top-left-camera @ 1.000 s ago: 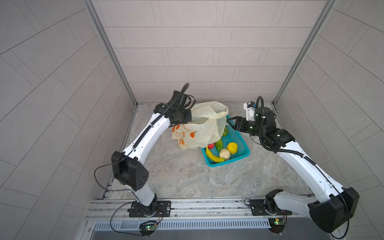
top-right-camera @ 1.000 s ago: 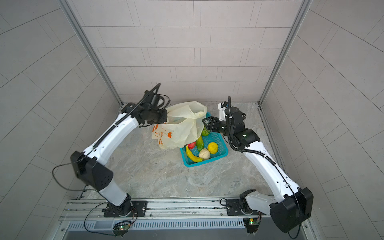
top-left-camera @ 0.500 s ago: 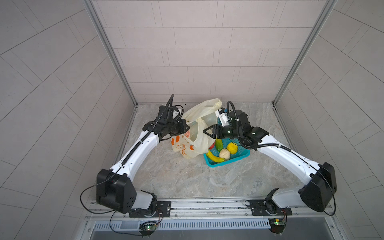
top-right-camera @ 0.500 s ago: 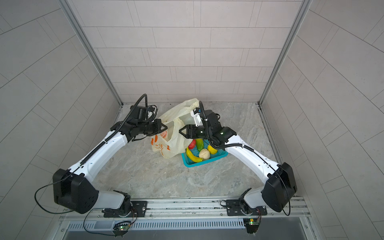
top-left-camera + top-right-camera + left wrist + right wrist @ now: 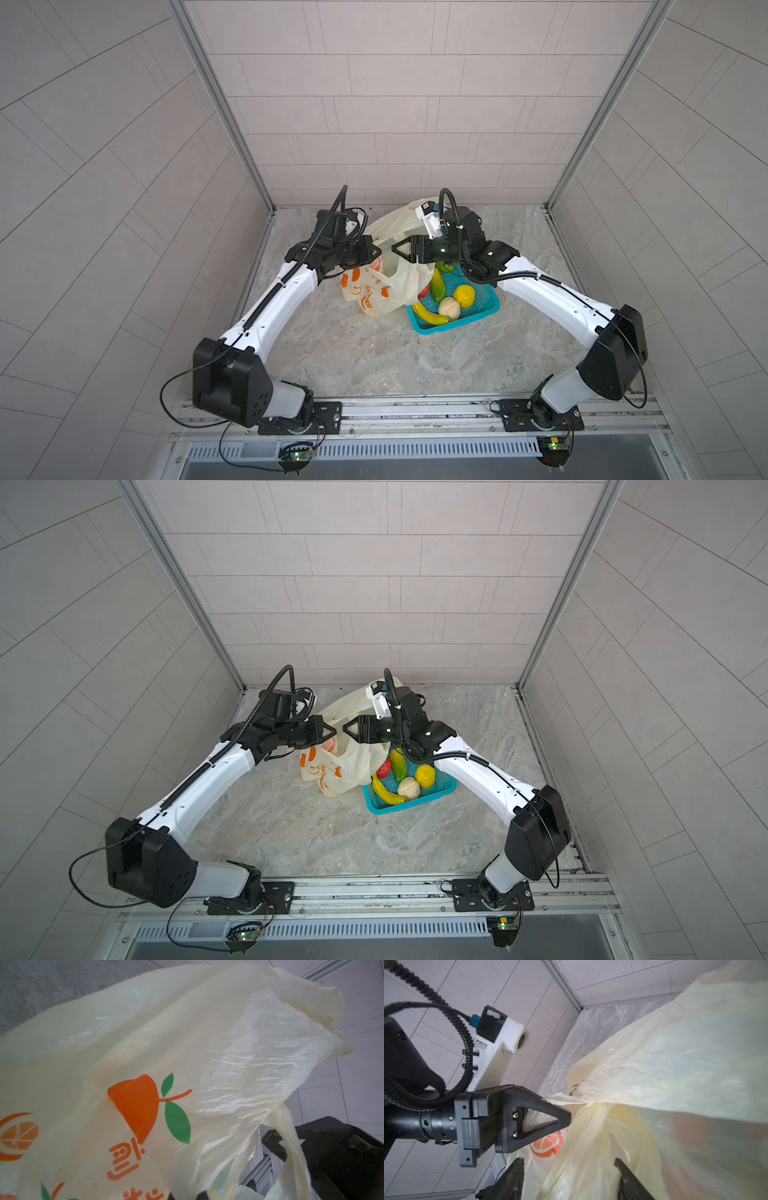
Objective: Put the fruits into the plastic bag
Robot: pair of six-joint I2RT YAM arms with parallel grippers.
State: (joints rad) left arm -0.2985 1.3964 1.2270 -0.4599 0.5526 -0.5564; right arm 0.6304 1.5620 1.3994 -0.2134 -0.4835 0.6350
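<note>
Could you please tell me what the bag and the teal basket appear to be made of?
The bag: thin translucent plastic film, glossy, judging by its fine crinkles and sheen. The basket: probably rigid moulded plastic, matte teal, with a mesh of small openings.

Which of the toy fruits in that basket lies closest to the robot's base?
The banana, long, curved and yellow, lies along the basket's near rim. The beige round fruit, bumpy yellow fruit, green fruit and red fruit sit behind it.
</note>
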